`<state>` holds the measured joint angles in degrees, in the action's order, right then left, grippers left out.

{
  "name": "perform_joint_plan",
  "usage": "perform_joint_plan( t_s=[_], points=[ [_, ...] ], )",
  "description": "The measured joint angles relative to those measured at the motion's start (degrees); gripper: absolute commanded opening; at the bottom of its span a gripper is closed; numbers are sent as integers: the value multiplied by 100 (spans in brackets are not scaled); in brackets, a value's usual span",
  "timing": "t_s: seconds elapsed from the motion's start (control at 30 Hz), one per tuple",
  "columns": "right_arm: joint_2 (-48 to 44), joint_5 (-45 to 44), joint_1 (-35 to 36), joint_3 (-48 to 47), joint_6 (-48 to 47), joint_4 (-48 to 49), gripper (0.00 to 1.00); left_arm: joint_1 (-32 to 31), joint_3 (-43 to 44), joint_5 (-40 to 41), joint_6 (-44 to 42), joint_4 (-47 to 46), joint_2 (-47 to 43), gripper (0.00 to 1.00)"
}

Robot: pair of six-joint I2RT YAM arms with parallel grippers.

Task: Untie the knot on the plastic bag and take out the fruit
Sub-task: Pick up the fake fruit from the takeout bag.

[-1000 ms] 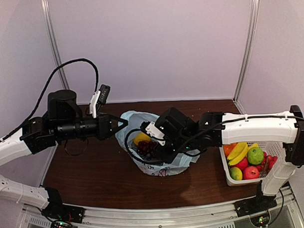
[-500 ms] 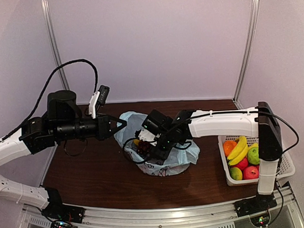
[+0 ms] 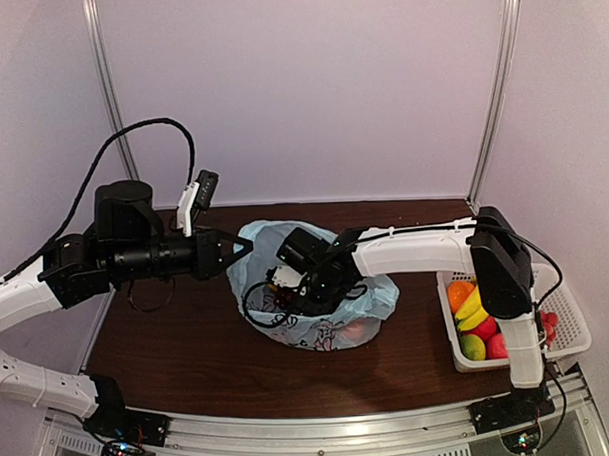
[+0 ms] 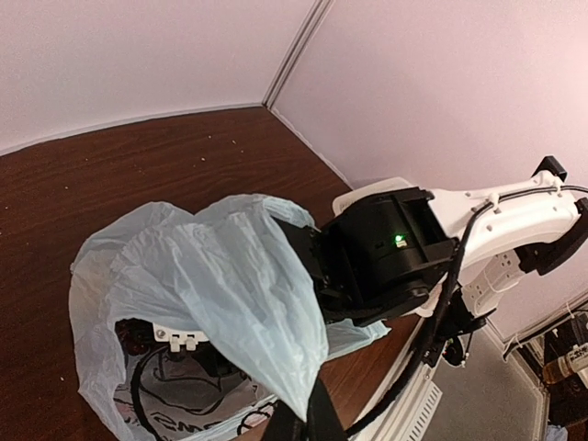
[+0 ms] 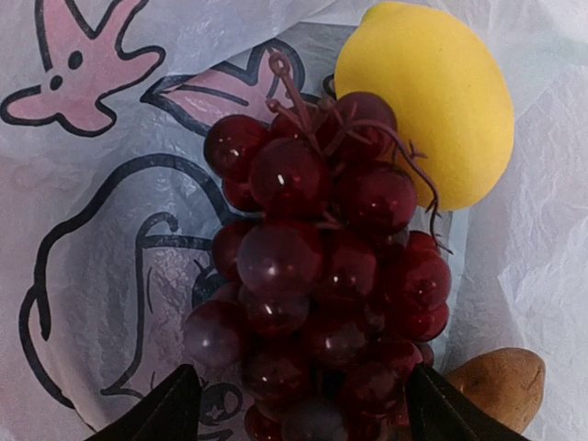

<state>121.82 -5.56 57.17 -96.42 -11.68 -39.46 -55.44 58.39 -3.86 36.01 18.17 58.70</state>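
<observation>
Left gripper [image 3: 245, 248] pinches the raised rim of the plastic bag [image 3: 362, 291] at mid-table [image 3: 188, 342], while the right gripper [image 5: 303, 409], fingers spread, straddles the grape bunch [image 5: 322, 276] beside the lemon [image 5: 432, 101] inside.

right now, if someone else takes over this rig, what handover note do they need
Left fingers: shut on an edge of the thin light blue plastic bag, holding its mouth open.
Right fingers: open, inside the bag, straddling the dark purple grape bunch, not closed on it.
Also in the bag: yellow lemon, brown oval fruit.
Done: bag open, no knot visible; a yellow banana and other fruit lie in the white mesh basket.
Left: grip and lift out the grapes, then the lemon and brown fruit.
</observation>
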Motion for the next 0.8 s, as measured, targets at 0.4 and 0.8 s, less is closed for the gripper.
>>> perform_joint_plan(
  t_s=[0.4, 0.8],
  points=[
    [120, 219, -85, -2, 31, 155, 39, 0, 13, 28, 0, 13, 0, 0],
    [118, 402, -94, 0, -4, 186, 12, 0, 13, 50, 4, 20, -4, 0]
  ],
)
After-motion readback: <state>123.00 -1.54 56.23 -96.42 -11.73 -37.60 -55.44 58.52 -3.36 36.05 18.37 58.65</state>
